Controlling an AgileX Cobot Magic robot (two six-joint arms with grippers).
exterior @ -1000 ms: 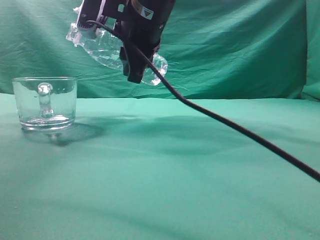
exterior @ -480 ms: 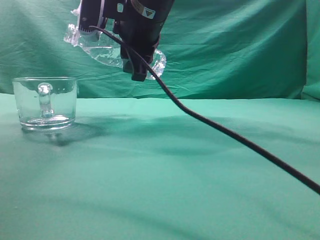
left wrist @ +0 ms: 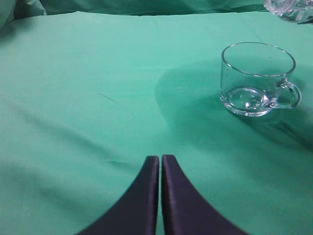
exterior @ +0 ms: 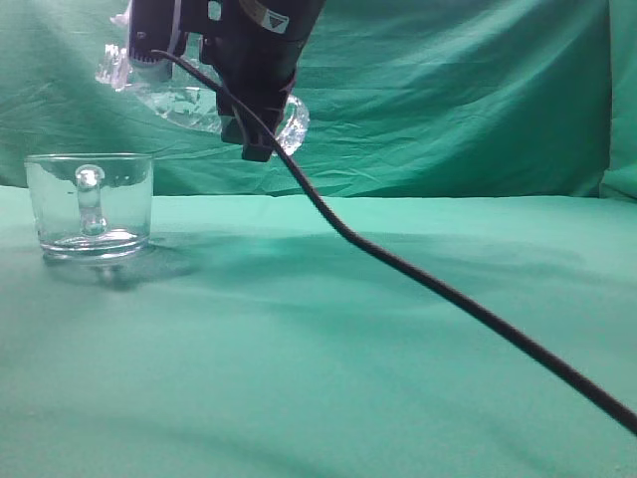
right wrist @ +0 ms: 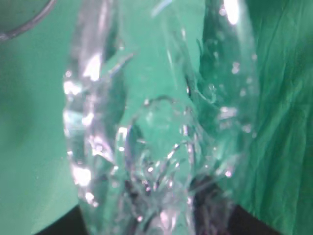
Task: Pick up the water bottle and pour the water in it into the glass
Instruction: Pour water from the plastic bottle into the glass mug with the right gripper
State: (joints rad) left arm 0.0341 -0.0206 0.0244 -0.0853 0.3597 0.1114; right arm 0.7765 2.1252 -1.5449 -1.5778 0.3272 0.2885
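Observation:
The clear ribbed water bottle (exterior: 189, 100) hangs tilted in the air, neck to the upper left, above and just right of the glass (exterior: 90, 206). My right gripper (exterior: 239, 75) is shut on the water bottle; in the right wrist view the bottle (right wrist: 156, 122) fills the frame and hides the fingers. The glass mug stands upright on the green cloth, handle facing the camera; it also shows in the left wrist view (left wrist: 257, 78). No water line is clear to me. My left gripper (left wrist: 160, 159) is shut and empty, low over the cloth, well short of the glass.
A black cable (exterior: 448, 294) runs from the right arm down to the lower right over the green cloth (exterior: 348, 378). A green backdrop (exterior: 468, 90) hangs behind. The bottle's end shows at the top right of the left wrist view (left wrist: 291, 7).
My right gripper has carried the water bottle leftward and slightly up, nearer above the glass. The glass and left gripper have not moved.

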